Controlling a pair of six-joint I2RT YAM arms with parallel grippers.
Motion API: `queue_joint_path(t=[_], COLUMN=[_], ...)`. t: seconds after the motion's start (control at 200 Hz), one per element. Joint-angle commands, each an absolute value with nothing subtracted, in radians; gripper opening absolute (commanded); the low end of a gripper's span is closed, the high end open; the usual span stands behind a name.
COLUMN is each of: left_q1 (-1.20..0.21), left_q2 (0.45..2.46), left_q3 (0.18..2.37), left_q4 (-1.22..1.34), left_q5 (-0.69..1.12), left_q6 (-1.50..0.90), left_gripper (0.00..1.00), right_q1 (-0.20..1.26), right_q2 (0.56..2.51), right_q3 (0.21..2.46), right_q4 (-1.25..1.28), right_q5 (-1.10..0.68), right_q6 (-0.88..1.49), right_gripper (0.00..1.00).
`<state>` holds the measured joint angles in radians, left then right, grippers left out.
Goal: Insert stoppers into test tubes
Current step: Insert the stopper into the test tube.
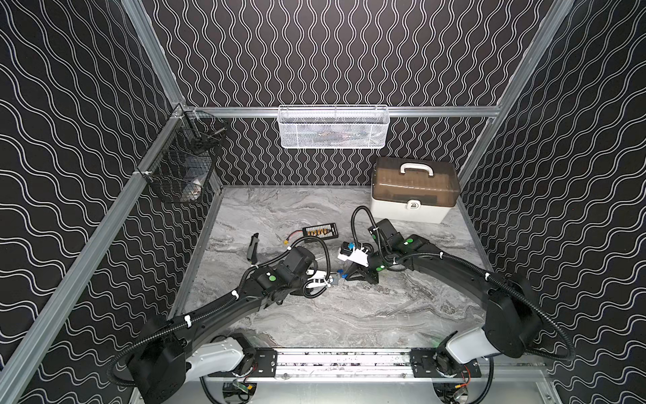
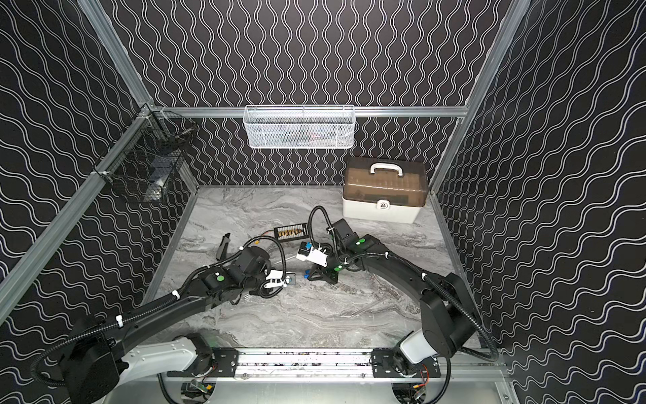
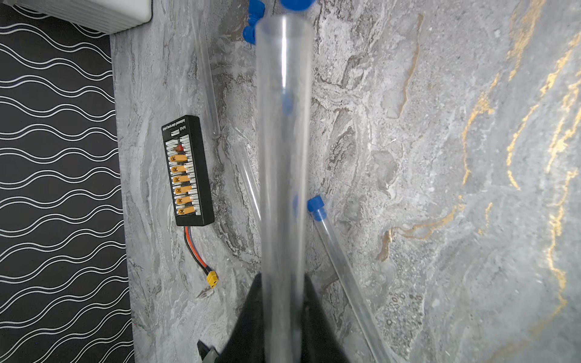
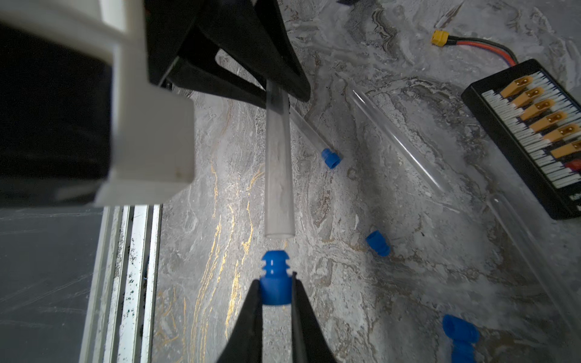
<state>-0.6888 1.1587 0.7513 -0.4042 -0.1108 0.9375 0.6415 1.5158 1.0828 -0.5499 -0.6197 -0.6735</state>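
My left gripper (image 3: 282, 284) is shut on a clear test tube (image 3: 283, 141) that runs straight out from its jaws. In the right wrist view this test tube (image 4: 278, 163) points its open mouth at a blue stopper (image 4: 274, 283). My right gripper (image 4: 276, 290) is shut on that stopper's cap, and the ribbed stem faces the mouth across a small gap. Another tube (image 4: 306, 127) lies on the table with a stopper (image 4: 330, 158) in its end. Three more stoppers (image 4: 378, 243) (image 4: 460, 333) and two bare tubes (image 4: 399, 138) (image 4: 534, 245) lie loose nearby.
A black board with gold connectors (image 3: 187, 169) and its yellow plug on a red wire (image 3: 212, 278) lie near the tubes. A white box with a brown lid (image 1: 414, 190) stands at the back right. A black tool (image 1: 253, 246) lies to the left. Two wire baskets (image 1: 332, 126) (image 1: 181, 164) hang on the walls.
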Motion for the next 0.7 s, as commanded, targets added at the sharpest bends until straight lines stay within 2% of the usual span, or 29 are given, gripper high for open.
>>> queue_joint_path(t=[0.0,0.696], left_q1=[-0.692,-0.698], left_q2=[1.166,1.148], left_q3=[0.751,0.746], left_q4=[-0.383,-0.351], left_q5=[-0.103,-0.069], left_q6=[0.941,0.894], left_gripper=[0.00,0.00], right_q1=[0.643,0.649], right_q2=[1.522,1.551], right_q3=[1.095,1.116], right_q4=[-0.532,-0.511], right_q5=[-0.653,-0.663], right_q6=[-0.678,-0.673], right_gripper=[0.14,0.14])
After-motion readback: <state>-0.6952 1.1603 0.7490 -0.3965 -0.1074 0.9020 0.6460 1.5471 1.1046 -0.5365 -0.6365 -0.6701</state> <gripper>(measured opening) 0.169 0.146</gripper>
